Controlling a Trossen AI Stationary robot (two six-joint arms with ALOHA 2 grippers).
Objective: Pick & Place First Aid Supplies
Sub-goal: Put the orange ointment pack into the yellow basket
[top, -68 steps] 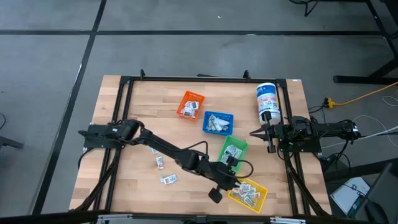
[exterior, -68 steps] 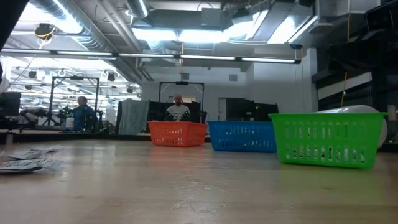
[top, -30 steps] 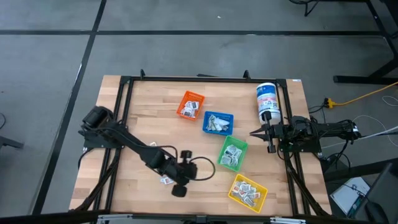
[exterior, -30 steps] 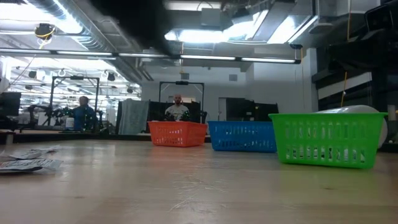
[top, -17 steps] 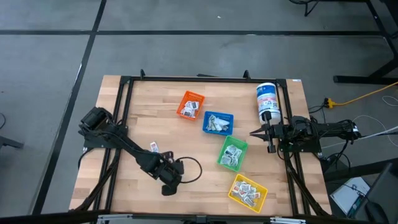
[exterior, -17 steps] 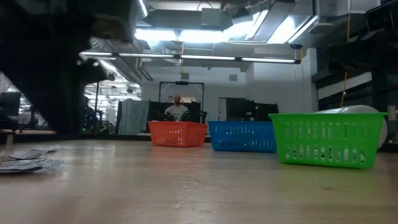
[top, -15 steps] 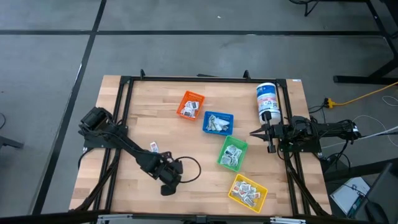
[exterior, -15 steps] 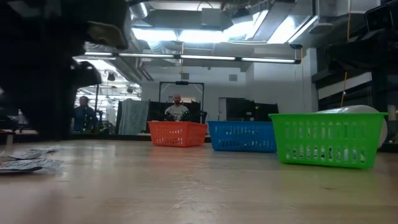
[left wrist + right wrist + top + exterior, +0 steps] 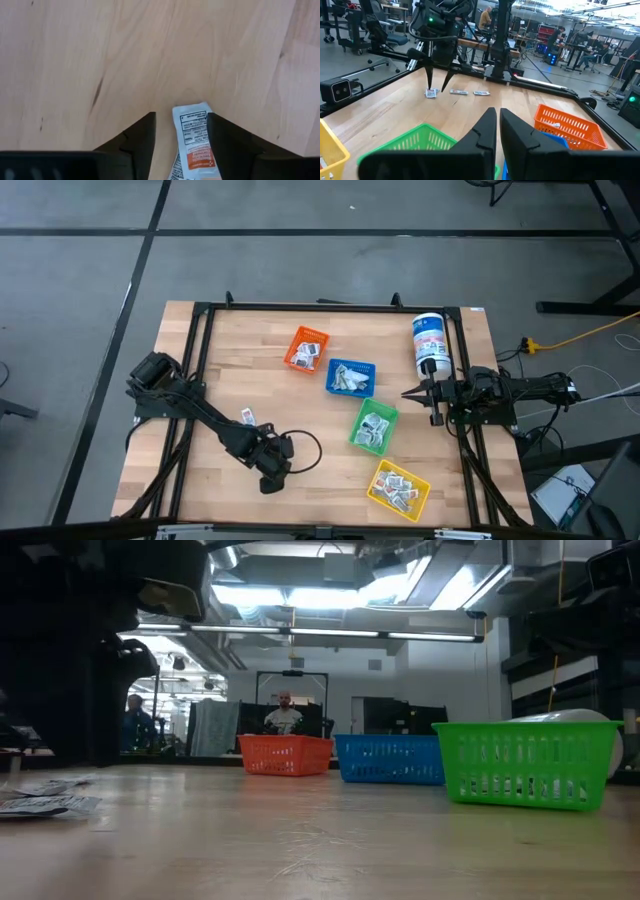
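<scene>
The first aid supplies are small flat white packets. One with orange print (image 9: 192, 142) lies flat on the wood between the fingers of my left gripper (image 9: 181, 122), which is open and points steeply down without touching it. From above, that gripper (image 9: 268, 472) stands near the table's front, left of centre, with another packet (image 9: 247, 416) lying just beyond it. The right wrist view shows further packets (image 9: 458, 92) beside it. Others fill the bins. My right gripper (image 9: 410, 393) waits shut at the right edge.
Orange (image 9: 306, 348), blue (image 9: 350, 377), green (image 9: 374, 426) and yellow (image 9: 398, 487) bins run in a slanting row from the far middle toward the near right. A tall white canister (image 9: 430, 345) lies on its side at the far right. Bare wood lies left of my left arm.
My left gripper has gone far toward the table's left edge and come down over the loose packets, rolling about its own axis. It has kept still for the last half second. The packets have stayed where they were.
</scene>
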